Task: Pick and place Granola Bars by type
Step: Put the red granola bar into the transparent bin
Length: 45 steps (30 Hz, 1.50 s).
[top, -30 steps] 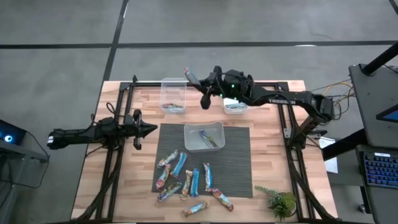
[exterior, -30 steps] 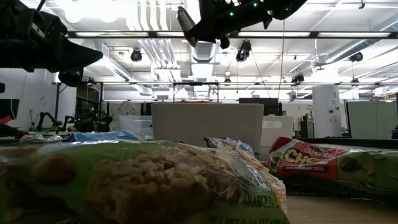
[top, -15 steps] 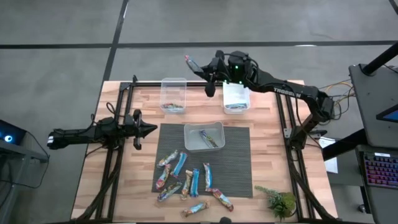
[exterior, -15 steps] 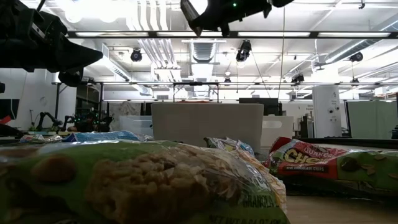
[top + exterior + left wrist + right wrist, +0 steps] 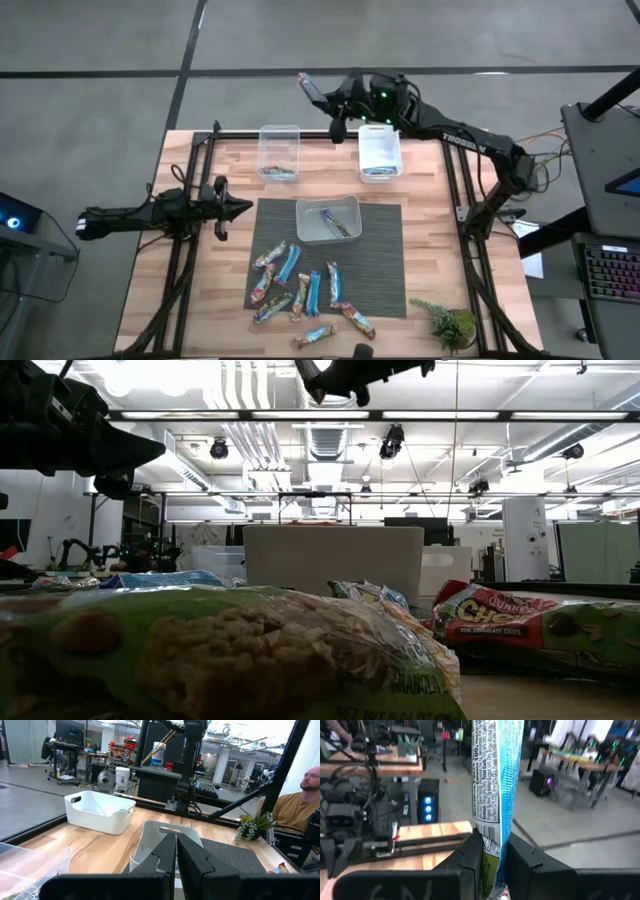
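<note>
My right gripper (image 5: 325,100) hangs high over the table's far edge, shut on one granola bar (image 5: 307,84) in a blue, white and green wrapper (image 5: 495,780). Several more granola bars (image 5: 300,290), blue and multicoloured, lie flat on the grey mat (image 5: 385,270) at the near side. Of the clear tubs, the far left one (image 5: 279,150) holds a bar, as do the far right one (image 5: 380,152) and the one on the mat (image 5: 328,218). My left gripper (image 5: 240,208) waits shut at the table's left (image 5: 176,855), touching nothing. My right gripper pinches the bar's one end (image 5: 492,851) between its two fingers (image 5: 470,857), on the wrapper's flat faces. The fingers come nearly level from the table's right. The bar sticks out past the fingertips, along their line, lifted clear of table and tubs.
A small green plant (image 5: 450,325) stands at the near right corner. Black frame rails (image 5: 195,170) run along the left and right sides of the table. A person (image 5: 300,802) sits beyond the table in the left wrist view. Bare wood shows around the mat.
My right gripper has risen with the bar and swung from beside the far right tub toward the table's far edge, still shut on it. The bar has stayed sticking out past the fingertips.
</note>
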{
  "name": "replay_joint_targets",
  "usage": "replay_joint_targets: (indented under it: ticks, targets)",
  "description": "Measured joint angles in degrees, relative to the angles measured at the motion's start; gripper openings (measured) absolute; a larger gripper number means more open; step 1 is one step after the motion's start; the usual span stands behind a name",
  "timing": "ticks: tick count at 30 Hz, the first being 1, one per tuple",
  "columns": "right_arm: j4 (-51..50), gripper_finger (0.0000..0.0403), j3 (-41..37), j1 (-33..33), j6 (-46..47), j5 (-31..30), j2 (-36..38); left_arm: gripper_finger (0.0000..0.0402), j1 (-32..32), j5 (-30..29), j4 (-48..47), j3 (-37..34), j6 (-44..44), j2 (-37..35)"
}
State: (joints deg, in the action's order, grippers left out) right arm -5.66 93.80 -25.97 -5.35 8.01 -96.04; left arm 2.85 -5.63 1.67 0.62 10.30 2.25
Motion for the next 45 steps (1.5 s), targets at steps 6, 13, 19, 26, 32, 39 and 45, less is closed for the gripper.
replay_joint_targets:
  ticks: [6, 13, 19, 26, 32, 39, 45]
  targets:
    - [-7.2, 0.0052, 10.2, 0.1, -0.6, 0.0, -6.1, 0.0000, 0.0, 0.0, 0.0, 0.0, 0.0, 0.0]
    - [-17.9, 0.0052, 24.4, 0.0, -1.3, 0.0, -15.2, 0.0000, 0.0, 0.0, 0.0, 0.0, 0.0, 0.0]
    - [-26.7, 0.0052, 36.1, 0.0, -1.3, 0.0, -23.8, 0.0000, 0.0, 0.0, 0.0, 0.0, 0.0, 0.0]
    - [-30.2, 0.0052, 40.9, 0.0, -1.3, 0.0, -30.0, 0.0000, 0.0, 0.0, 0.0, 0.0, 0.0, 0.0]
    - [-33.1, 0.0052, 40.8, 0.0, -0.9, 0.0, -32.6, 0.0000, 0.0, 0.0, 0.0, 0.0, 0.0, 0.1]
    - [-35.0, 0.0052, 40.8, 0.1, -2.6, 0.1, -34.8, 0.0000, 0.0, 0.0, 0.0, 0.0, 0.0, 0.1]
    - [-34.7, 0.0052, 40.8, 0.5, -8.1, 1.1, -37.0, 0.0000, 0.0, 0.0, 0.0, 0.0, 0.0, 0.1]
